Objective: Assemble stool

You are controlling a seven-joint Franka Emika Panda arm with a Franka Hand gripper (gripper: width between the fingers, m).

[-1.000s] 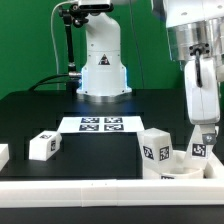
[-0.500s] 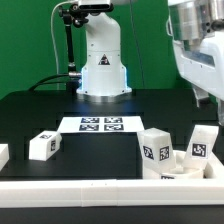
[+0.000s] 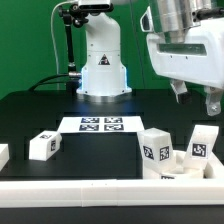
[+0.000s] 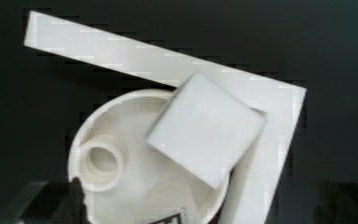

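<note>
My gripper (image 3: 197, 98) is open and empty, raised high at the exterior view's right, above the stool parts. Below it two white tagged legs stand upright, one (image 3: 155, 150) to the left of the other (image 3: 201, 143). The round seat (image 3: 181, 171) lies low between them, mostly hidden. A third leg (image 3: 42, 145) lies on the table at the left. In the wrist view the disc seat (image 4: 114, 150) with its round hole lies in the corner of the rim bars (image 4: 140, 55), and a leg (image 4: 211, 125) stands over it.
The marker board (image 3: 100, 124) lies flat mid-table in front of the robot base (image 3: 103, 70). A long white rim bar (image 3: 90, 190) runs along the front edge. Another white part (image 3: 3, 155) shows at the far left edge.
My gripper was low at the right leg one second ago. It has let go, risen well above the parts and swung toward the exterior view's left. The leg stays standing.
</note>
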